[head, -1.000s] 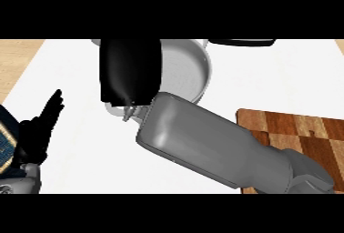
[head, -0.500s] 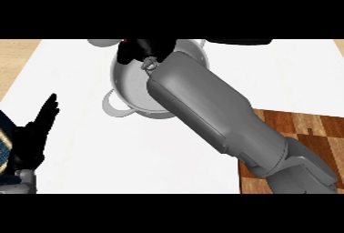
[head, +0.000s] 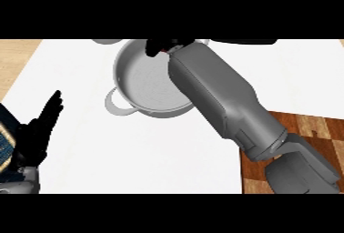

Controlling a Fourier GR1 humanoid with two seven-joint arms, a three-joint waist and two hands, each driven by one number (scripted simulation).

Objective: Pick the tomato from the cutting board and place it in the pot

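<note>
The grey pot (head: 144,77) stands at the back middle of the white counter, one loop handle (head: 118,103) turned toward me. My right forearm stretches from the lower right across the pot's right side. My right hand (head: 163,46) is curled over the pot's far rim. Only a small reddish sliver of the tomato (head: 176,45) shows in its fingers; the rest is hidden. The wooden cutting board (head: 306,129) lies at the lower right, partly under the arm, with nothing visible on it. My left hand (head: 40,132) rests open at the left edge, fingers up.
The rim of a grey object (head: 107,42) pokes in at the back left of the pot. A dark object (head: 249,42) lies along the back right. The light wooden floor (head: 17,57) shows beyond the counter's left edge.
My right arm has swung away from me and to the right: the hand went from the pot's left side to above its far rim. The pot's inside now shows. The left hand stayed put.
</note>
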